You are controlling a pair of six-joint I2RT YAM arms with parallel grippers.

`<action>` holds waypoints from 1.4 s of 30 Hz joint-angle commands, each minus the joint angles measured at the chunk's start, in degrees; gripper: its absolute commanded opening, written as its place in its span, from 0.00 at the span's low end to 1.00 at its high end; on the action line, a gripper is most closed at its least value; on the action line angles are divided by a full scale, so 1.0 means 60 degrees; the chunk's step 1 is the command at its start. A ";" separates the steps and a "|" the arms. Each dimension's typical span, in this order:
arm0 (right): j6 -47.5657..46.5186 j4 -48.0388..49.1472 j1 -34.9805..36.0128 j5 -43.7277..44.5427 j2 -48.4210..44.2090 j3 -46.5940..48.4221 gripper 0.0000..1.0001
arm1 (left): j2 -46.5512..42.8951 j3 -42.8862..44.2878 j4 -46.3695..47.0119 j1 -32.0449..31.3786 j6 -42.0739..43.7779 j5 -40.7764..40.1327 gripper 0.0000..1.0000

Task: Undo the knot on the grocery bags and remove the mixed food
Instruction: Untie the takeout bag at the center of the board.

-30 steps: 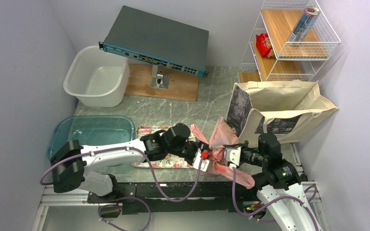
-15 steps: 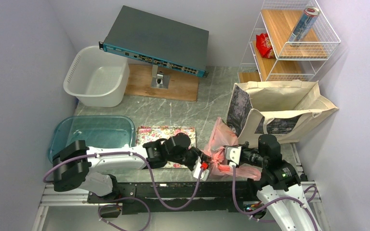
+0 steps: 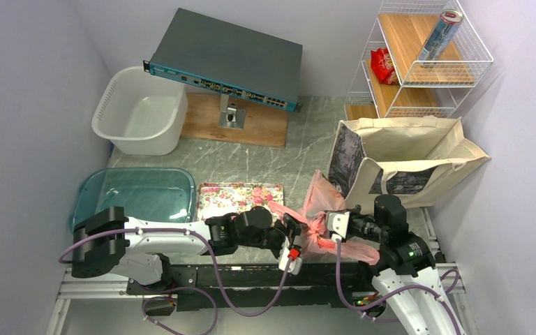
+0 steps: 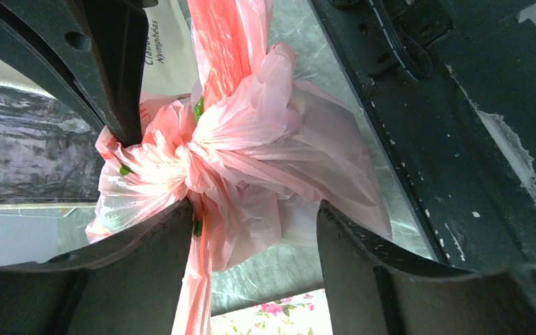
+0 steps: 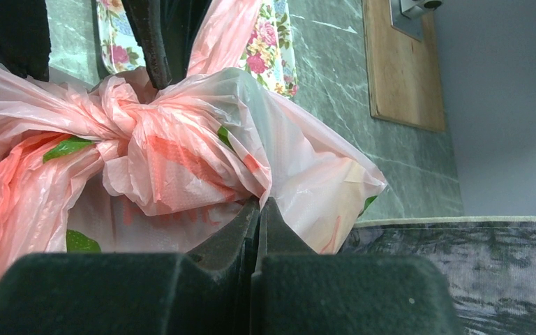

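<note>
The thin pink grocery bag (image 3: 323,209) lies near the table's front edge, beside the beige canvas tote (image 3: 398,157). Its knot (image 4: 197,164) is a tight bunched lump just beyond my left gripper (image 4: 255,216), which is open. A loose fold of the bag sits between the left jaws and a pink strand trails down one finger (image 4: 146,269). My right gripper (image 5: 259,204) is shut on the bag's plastic just below the knot (image 5: 122,122). Green food (image 5: 66,148) shows through the plastic; the rest of the mixed food is hidden. From above, the left gripper (image 3: 301,236) and right gripper (image 3: 321,230) meet at the bag.
A floral tray (image 3: 241,194) and a teal bin (image 3: 136,192) lie left of the bag. A white basket (image 3: 139,112) and a network switch (image 3: 227,59) stand at the back. The wire rack (image 3: 426,63) holds a silver can (image 3: 441,35) and a red packet (image 3: 382,64).
My left gripper has slid toward the near edge and its jaws have spread wider after briefly narrowing. The bag's body has stayed about where it was. My right gripper has kept its pinch and place.
</note>
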 commanded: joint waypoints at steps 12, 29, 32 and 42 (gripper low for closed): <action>0.0520 0.0546 -0.0048 0.0619 -0.0027 -0.0143 0.00 | 0.0705 0.0325 0.0638 0.0758 0.0010 0.0773 0.00; 0.0844 0.1674 -0.0429 0.2420 0.1278 0.0566 0.00 | -0.0819 -0.2101 -0.1073 0.0550 0.4335 0.1797 0.00; 0.0920 0.1652 -0.0568 0.2381 0.1399 0.0804 0.00 | -0.0908 -0.2237 -0.1210 0.0579 0.4631 0.1672 0.00; 0.1649 0.2040 -0.0977 0.2388 0.1738 0.1438 0.00 | -0.1297 -0.2545 -0.1820 0.0866 0.5447 0.1746 0.00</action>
